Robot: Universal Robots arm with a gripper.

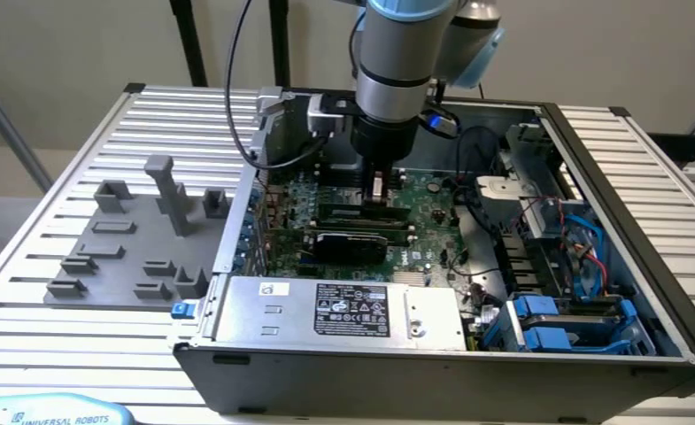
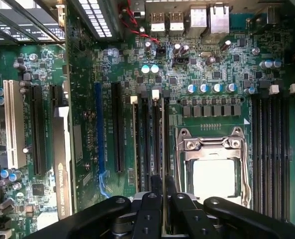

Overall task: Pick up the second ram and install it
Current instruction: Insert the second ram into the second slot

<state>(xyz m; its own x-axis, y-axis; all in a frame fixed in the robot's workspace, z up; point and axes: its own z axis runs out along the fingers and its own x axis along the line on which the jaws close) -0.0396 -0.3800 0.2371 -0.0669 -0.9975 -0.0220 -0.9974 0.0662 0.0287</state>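
gripper: low over the motherboard inside the open PC case, fingers drawn nearly together on the top edge of the ram, pointing straight down.
ram: a thin green stick standing on edge, running straight between the gripper's fingertips along a slot; its middle is pinched between the fingers, its far end reaches a white clip.
slots: dark parallel slots lie just beside the ram on either side; whether the ram is fully seated I cannot tell.
CPU socket: silver square frame just beside the gripper, across the slots from the blue connector.
motherboard: green, below the gripper, filling the case floor.
arm: comes down vertically into the case in the exterior view.
fixture: grey blocks on the desk, well apart from the gripper, to the exterior view's left.
power supply: silver box at the case's near edge.
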